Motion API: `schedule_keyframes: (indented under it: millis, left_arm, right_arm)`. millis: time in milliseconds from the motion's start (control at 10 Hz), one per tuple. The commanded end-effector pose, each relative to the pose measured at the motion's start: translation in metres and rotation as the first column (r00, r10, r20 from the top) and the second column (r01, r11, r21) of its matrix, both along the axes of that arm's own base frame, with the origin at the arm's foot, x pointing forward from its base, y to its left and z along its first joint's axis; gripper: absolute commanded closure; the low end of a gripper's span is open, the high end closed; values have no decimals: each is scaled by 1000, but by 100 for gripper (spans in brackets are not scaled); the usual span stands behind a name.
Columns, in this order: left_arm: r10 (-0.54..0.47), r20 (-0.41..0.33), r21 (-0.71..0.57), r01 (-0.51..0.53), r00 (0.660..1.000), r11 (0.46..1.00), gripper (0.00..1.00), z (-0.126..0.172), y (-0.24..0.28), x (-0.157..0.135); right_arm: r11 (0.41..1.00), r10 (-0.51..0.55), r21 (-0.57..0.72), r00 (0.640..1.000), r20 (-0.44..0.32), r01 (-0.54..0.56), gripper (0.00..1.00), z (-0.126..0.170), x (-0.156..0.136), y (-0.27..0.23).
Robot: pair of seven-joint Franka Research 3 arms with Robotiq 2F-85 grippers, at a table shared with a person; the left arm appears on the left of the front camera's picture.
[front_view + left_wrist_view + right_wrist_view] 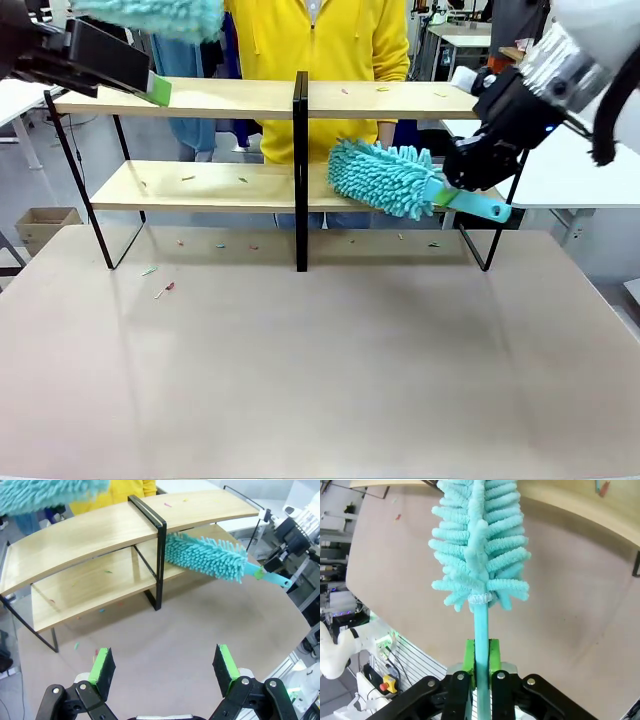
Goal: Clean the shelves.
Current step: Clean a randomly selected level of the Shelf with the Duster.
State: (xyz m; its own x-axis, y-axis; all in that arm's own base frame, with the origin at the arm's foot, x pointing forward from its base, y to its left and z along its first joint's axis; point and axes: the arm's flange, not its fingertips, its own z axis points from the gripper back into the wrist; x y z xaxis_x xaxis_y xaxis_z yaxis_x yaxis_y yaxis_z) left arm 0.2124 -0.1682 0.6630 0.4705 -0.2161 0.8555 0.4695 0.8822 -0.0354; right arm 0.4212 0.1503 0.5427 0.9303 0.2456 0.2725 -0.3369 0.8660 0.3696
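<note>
The shelves [230, 97] stand across the far part of the table, two light wooden boards on a black frame. My right gripper [455, 188] is shut on the handle of a teal fluffy duster [385, 178], whose head lies on the lower board just right of the centre post. In the right wrist view the duster [477, 540] sticks straight out from the shut right gripper [480, 655]. My left gripper [164, 667] hangs open and empty above the table; in the front view it [150, 85] is at the top board's left end. A second teal duster [150, 15] hovers above it; I cannot tell who holds it.
Small coloured scraps [188, 178] lie on both boards, and more scraps [165, 290] on the table [320, 380] in front. A person in a yellow top [320, 40] stands behind the shelves. A cardboard box [40, 225] sits on the floor at the left.
</note>
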Motion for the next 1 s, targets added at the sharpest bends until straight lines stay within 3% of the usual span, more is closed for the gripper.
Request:
schedule_keyframes:
  millis: [0, 300, 400, 500, 700, 800, 900]
  left_arm:
    - [0, 7, -3, 0, 1000, 1000, 0, -1, 1, 0]
    - [0, 7, -3, 0, 1000, 1000, 0, -1, 1, 0]
    - [0, 7, -3, 0, 1000, 1000, 0, -1, 1, 0]
    - [0, 7, -3, 0, 1000, 1000, 0, -1, 1, 0]
    - [0, 7, -3, 0, 1000, 1000, 0, -1, 1, 0]
    - [0, 7, -3, 0, 1000, 1000, 0, -1, 1, 0]
    - [0, 7, -3, 0, 1000, 1000, 0, -1, 1, 0]
  right_arm:
    - [999, -51, 4, 998, -38, 51, 100, 1, 6, 11]
    - [961, -258, -139, 955, -145, 239, 100, -4, -15, -1]
    - [934, -338, -186, 925, -172, 306, 100, -4, -24, -8]
    - [873, -464, -270, 863, -201, 406, 100, -6, -30, -21]
    - [663, -710, -453, 693, -127, 596, 100, -11, -40, -44]
    - [667, -706, -422, 702, -93, 614, 100, -9, -43, -46]
    - [770, -602, -311, 795, -68, 557, 100, -6, -45, -37]
